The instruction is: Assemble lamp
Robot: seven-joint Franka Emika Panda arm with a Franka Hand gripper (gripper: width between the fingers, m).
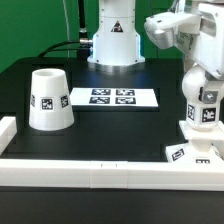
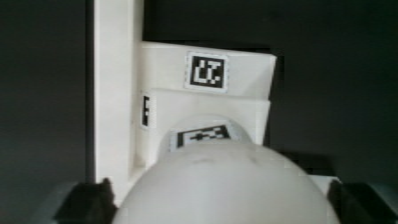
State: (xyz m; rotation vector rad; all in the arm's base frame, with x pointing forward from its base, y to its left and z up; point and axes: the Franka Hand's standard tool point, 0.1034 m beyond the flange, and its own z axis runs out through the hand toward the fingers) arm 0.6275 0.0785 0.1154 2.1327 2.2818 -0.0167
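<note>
Just beside the rail [image 2: 114,80], gripper [image 1: 204,88] clasps bulb [image 2: 214,180] at base [image 2: 214,80].

Smooth white plastic shade [image 1: 48,98], bulb [image 2: 214,185] and base [image 2: 228,95].

The exterior view looks slightly downward from the near edge of the black worktop [image 1: 110,125] toward its far edge, at middle distance. The wrist view looks down, very close, past the rounded white plastic bulb [image 2: 217,185] onto the low white blocky tagged base [image 2: 210,80]. Both views share this base at the near corner on the exterior view's right
</note>
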